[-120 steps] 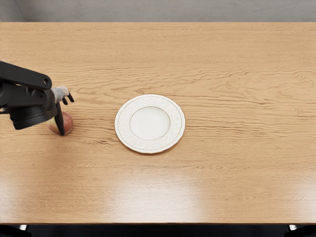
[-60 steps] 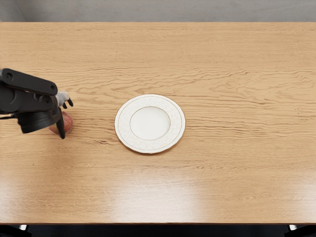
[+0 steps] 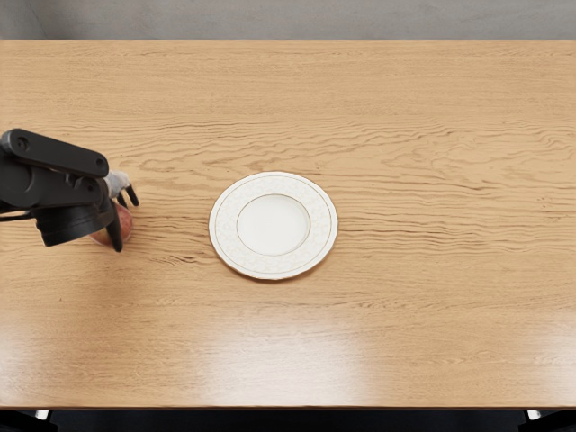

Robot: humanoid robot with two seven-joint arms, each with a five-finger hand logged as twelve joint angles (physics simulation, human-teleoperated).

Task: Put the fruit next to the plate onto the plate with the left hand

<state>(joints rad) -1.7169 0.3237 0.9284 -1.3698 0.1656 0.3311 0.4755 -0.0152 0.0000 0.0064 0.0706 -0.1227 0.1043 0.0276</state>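
Covering fruit (image 3: 125, 221) — left hand (image 3: 108, 207); plate (image 3: 225, 225) well apart, table (image 3: 405, 108) between.

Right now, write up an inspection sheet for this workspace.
Surface: wooden table, glare towards its near edge.
Job's things: reddish fruit on the table, left of the plate and apart from it; the plate holds nothing.
Clutter: nothing seen.
Robot hands: left robot hand sits over the fruit and covers most of it; whether it grips cannot be told. The right one is not in view.
Cables: nothing seen.
Surroundings: grey strip beyond the table's far edge, dark below its near edge.
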